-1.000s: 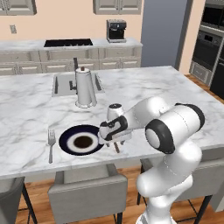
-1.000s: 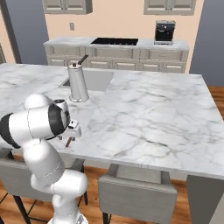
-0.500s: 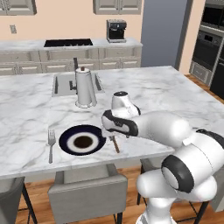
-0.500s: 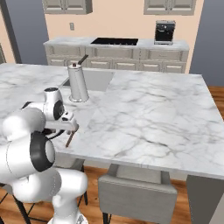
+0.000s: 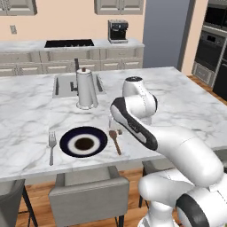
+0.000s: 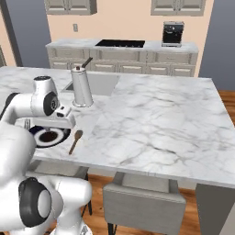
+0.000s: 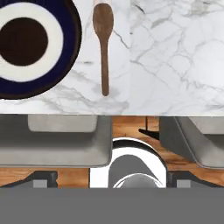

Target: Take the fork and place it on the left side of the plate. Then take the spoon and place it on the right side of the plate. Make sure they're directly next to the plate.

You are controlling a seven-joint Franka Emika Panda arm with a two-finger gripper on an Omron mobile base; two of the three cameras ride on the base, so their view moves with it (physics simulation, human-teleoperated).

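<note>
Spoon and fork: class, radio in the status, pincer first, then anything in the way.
Pincer open, holding nothing. Fork on the plate's left, spoon on its right, both flat on the counter. Nothing blocking; metal pitcher stands behind the plate.

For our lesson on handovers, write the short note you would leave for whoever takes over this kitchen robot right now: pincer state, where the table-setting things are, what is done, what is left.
Pincer: open, holding nothing.
Round navy-rimmed plate sits near the front edge of the marble island counter.
Slim grey metal fork lies on the counter just left of the plate.
Brown wooden spoon lies on the counter just right of the plate, apart from the rim.
Done: both pieces appear placed.
Left: apparently nothing but pulling the arm clear.
</note>
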